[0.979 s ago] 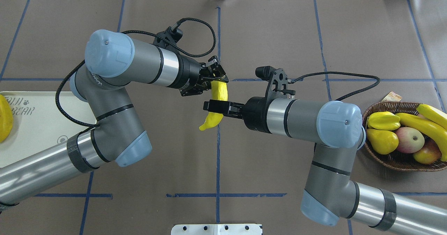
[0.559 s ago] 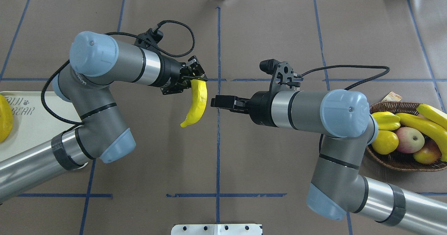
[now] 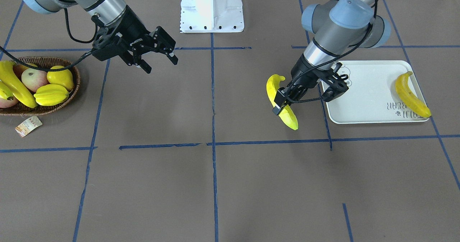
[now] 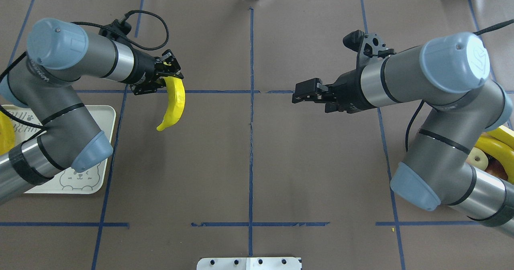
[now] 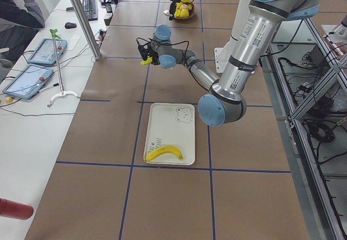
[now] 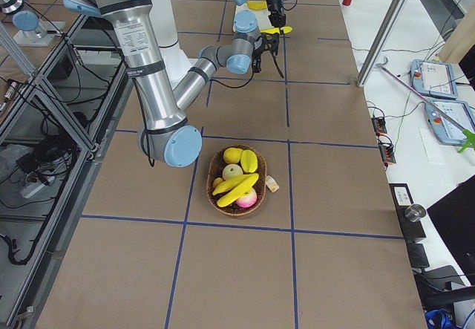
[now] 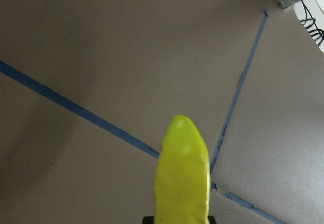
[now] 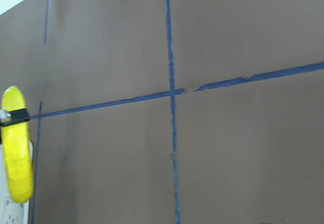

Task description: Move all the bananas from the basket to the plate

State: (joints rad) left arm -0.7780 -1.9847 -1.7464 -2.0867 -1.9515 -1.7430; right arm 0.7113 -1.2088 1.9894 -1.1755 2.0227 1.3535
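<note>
- The left gripper [image 4: 173, 76] swings away from the table's centre line toward the plate [image 4: 109, 119], carrying the banana [image 4: 176, 101] by its upper end; the banana now hangs near the plate's edge, not over it
- The right gripper [image 4: 296, 95] was open at the banana's middle a second ago; with fingers spread it has pulled back to its own side, well apart from the banana
- In the overhead view the right arm now covers most of the basket [image 3: 46, 109]

One banana [image 3: 289, 118] hangs near the plate [image 3: 370, 91]; another banana [image 3: 409, 96] lies on it; two bananas [image 3: 14, 85] lie in the basket [image 3: 43, 109].
</note>
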